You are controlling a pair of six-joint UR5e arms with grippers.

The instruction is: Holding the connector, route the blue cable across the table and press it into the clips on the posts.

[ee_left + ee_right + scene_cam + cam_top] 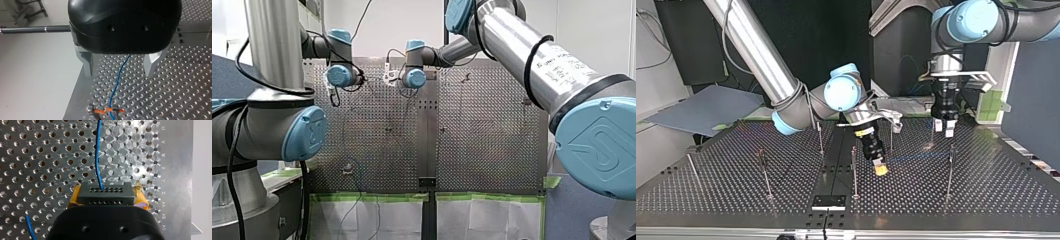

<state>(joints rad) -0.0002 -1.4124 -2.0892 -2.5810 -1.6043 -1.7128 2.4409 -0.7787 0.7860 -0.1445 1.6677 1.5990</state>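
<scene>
**Row letters along the table edge**

Just beside the connector (104, 192), the table's (175, 170) bare strip carries a column of letters: U, V, W, X, Y, Z, AA, AB, AC. The blue joint cap (599, 145) on my right arm bears a moulded logo. The writing on the silver tube beside it is too small to read.

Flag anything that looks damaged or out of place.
Nothing stands out. The connector sits square in my right gripper, the blue cable leaves it unkinked, and my left gripper hangs open above the cable.
</scene>
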